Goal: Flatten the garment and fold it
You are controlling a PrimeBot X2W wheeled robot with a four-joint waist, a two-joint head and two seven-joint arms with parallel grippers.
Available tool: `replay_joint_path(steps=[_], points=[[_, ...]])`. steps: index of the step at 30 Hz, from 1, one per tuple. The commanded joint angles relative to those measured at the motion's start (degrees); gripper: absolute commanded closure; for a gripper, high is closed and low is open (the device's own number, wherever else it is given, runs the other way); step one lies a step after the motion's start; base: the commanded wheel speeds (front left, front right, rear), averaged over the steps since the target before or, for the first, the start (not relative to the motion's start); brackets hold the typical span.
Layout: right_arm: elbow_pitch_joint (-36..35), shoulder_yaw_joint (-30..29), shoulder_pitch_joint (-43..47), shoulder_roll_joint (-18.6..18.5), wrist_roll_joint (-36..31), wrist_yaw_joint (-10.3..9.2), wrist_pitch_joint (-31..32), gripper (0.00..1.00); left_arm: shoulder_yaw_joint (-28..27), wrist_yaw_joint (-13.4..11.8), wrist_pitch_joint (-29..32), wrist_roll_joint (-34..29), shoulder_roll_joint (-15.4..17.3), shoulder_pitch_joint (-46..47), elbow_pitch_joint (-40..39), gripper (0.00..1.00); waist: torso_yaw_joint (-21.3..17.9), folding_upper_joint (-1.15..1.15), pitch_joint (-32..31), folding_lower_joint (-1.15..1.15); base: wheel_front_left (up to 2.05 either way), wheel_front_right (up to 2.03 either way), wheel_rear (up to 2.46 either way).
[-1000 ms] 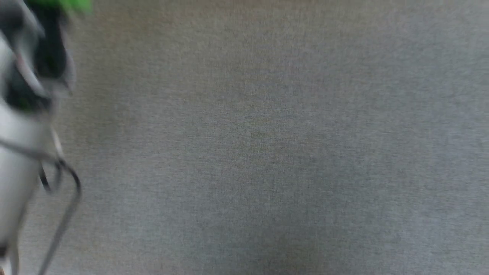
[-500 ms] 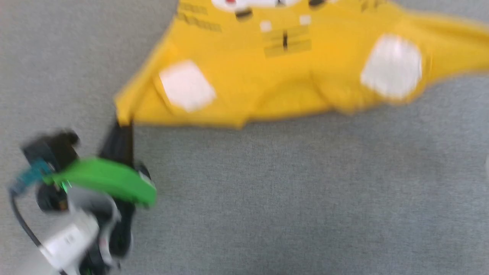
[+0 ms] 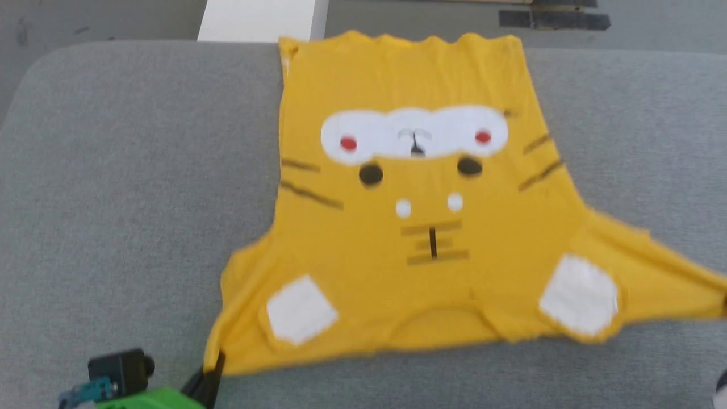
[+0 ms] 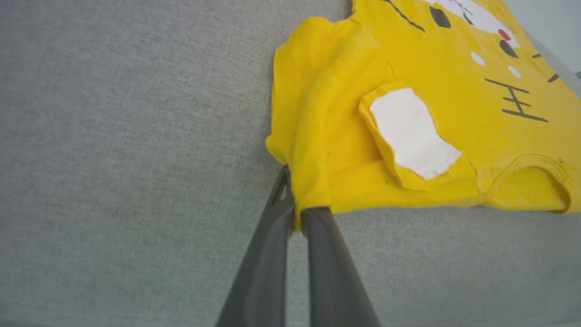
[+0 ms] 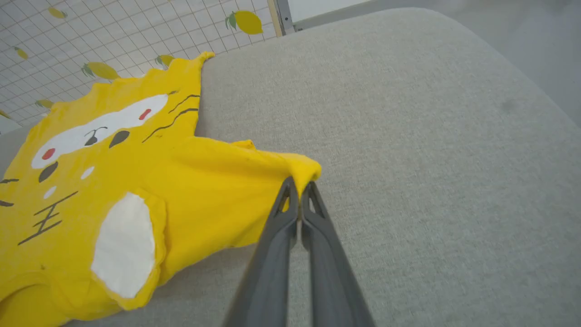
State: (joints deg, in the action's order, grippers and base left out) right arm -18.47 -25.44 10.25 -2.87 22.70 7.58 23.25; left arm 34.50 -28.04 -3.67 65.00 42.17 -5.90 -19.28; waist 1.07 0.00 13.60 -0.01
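clearly left hand (image 4: 297, 217) and right hand (image 5: 299, 188) pinch the garment (image 3: 431, 255) at sleeve tips either side of its collar (image 3: 437, 325); we judge it light, limp.

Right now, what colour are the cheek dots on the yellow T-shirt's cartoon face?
Red cheek dots on the mustard-yellow T-shirt; head view shows them best.

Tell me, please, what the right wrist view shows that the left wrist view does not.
Right wrist view, set against the left: the right hand shut on one sleeve tip of the garment, and a gridded backdrop printed with lemons beyond the grey cushion. Left wrist view, set against the right: the left hand shut on the opposite sleeve corner. Shared: the yellow garment lying print-up, with its cartoon face and a white patch, spread on that cushion.
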Motion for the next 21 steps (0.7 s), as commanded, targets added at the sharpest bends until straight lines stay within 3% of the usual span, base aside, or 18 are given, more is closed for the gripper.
replay_joint_path(steps=[1, 5, 9, 21], points=[[0.66, -0.57, 1.58, -0.02, 0.46, -0.09, 0.77, 1.0, 0.14, 0.75, 0.56, 1.04, 1.29, -1.67, 0.07, 1.0, -1.01, 0.0, -1.03, 0.01, 0.0, 0.0, 0.0], [2.16, -1.71, 7.38, -0.01, 1.68, -0.09, 5.6, 1.0, 0.49, 2.67, 2.9, 4.11, 4.57, -6.21, -0.14, 1.0, -0.98, 0.0, -1.23, 0.01, 0.0, 0.0, 0.0], [2.54, -3.25, 11.39, -0.01, 3.26, -0.09, 8.94, 1.0, -0.46, 2.92, 3.55, 6.05, 7.38, -9.49, -1.01, 1.0, -0.52, 0.0, -0.99, 0.01, 0.0, 0.0, 0.0], [11.45, 4.43, 7.02, -0.01, -0.3, -0.09, 3.67, 1.0, 0.05, 3.3, 2.99, 3.81, 5.24, -5.35, -1.43, 1.0, -0.29, 0.0, -0.33, 0.01, 0.0, 0.0, 0.0]])
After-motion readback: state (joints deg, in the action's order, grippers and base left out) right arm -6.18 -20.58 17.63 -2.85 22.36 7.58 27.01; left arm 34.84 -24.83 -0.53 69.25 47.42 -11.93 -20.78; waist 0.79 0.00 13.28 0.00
